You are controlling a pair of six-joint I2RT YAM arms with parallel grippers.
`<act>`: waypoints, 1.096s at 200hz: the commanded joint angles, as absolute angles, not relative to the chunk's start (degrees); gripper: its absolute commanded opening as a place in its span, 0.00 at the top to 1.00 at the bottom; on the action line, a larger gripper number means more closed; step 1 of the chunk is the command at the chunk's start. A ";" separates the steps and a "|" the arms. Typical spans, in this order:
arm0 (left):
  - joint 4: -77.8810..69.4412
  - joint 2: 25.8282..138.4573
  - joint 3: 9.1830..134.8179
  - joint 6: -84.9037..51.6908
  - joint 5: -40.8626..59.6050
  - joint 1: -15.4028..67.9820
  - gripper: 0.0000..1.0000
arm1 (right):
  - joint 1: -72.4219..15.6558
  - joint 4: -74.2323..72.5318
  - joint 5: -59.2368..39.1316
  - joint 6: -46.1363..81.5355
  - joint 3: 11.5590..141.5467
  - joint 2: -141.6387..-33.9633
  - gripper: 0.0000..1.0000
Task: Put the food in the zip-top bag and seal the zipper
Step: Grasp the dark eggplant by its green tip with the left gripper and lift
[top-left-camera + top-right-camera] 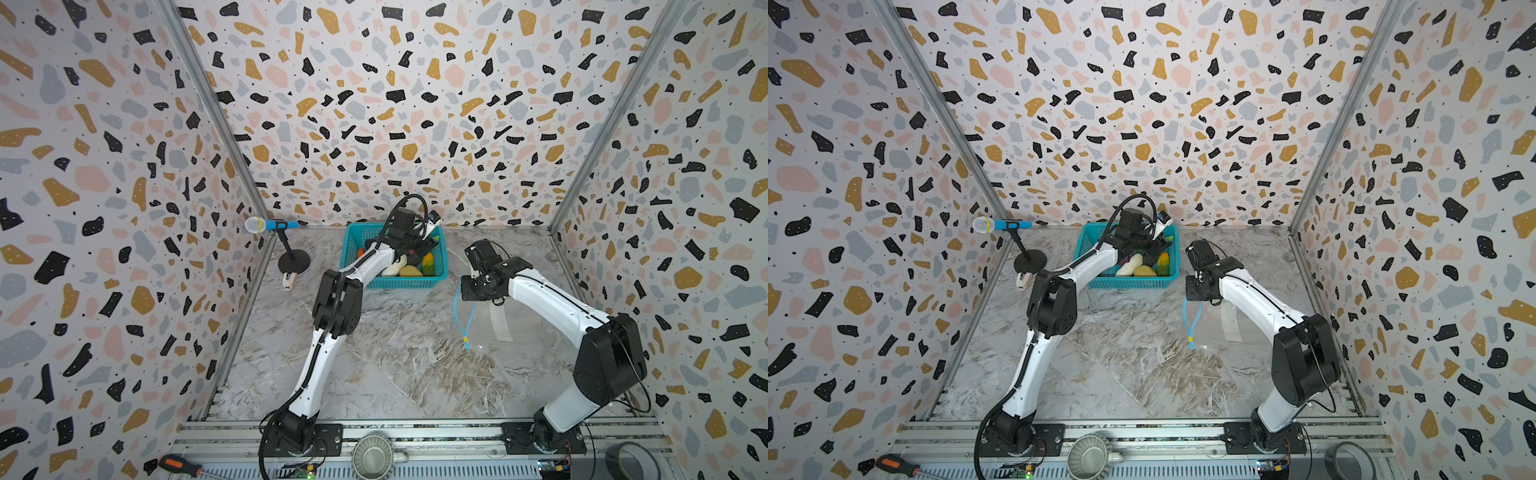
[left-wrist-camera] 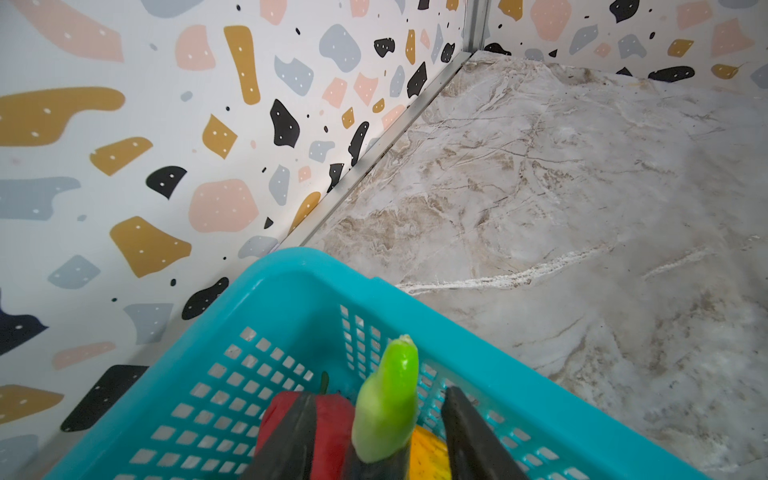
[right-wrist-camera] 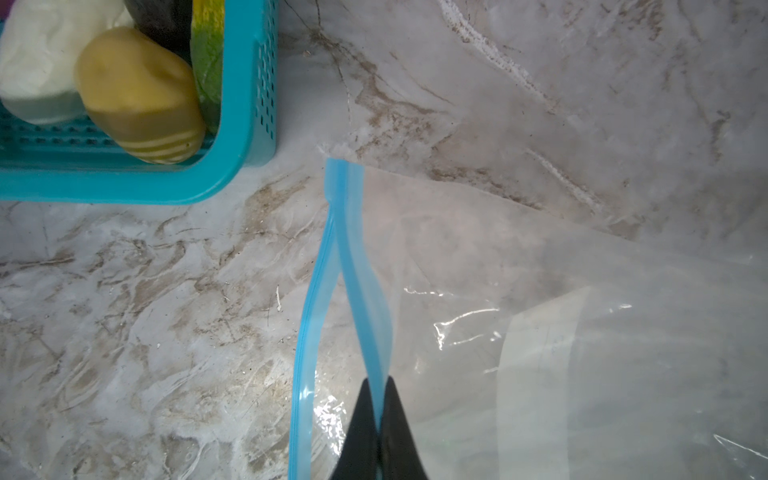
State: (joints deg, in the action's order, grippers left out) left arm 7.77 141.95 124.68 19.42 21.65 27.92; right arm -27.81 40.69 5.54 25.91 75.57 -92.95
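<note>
Marbled counter [image 1: 395, 374] is seen carrying, nearest on the right, the clear zip-top bag [image 1: 519, 328], laid flat with its zipper [image 3: 363, 291] turned toward the middle. The yellow slider tab [image 1: 466, 343] is found at the near end of that blue strip. Beyond the tab the mouth is parted into two lips, and one of them is pinched by the right end effector [image 3: 379, 390], its jaws closed tight on the strip. Farther back, near the bag's far corner, the teal basket [image 1: 395, 284] is set against the rear wall. The yellow potato [image 3: 137, 91], white radish [image 3: 41, 58] and corn [image 1: 428, 262] are lying in it. Inside the basket the left end effector [image 2: 379, 392] is held with jaws apart on either side of a green stalk [image 2: 390, 415], one finger over the red pepper [image 2: 332, 419]. Nothing is gripped there.
</note>
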 commanded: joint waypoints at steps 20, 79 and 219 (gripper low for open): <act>6.48 144.70 129.17 19.50 19.83 28.21 0.44 | -27.77 41.92 5.80 26.69 75.86 -91.06 1.00; 7.61 145.72 129.79 20.90 18.48 28.91 0.46 | -27.77 41.51 5.76 26.72 75.54 -91.09 1.00; 6.79 143.44 127.53 20.75 16.29 28.94 0.76 | -27.73 41.30 5.89 27.02 75.33 -91.20 1.00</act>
State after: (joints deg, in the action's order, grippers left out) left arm 8.45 145.12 128.16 20.38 17.19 28.67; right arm -27.81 40.64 5.56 26.50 75.48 -92.95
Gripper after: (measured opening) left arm 0.254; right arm 0.051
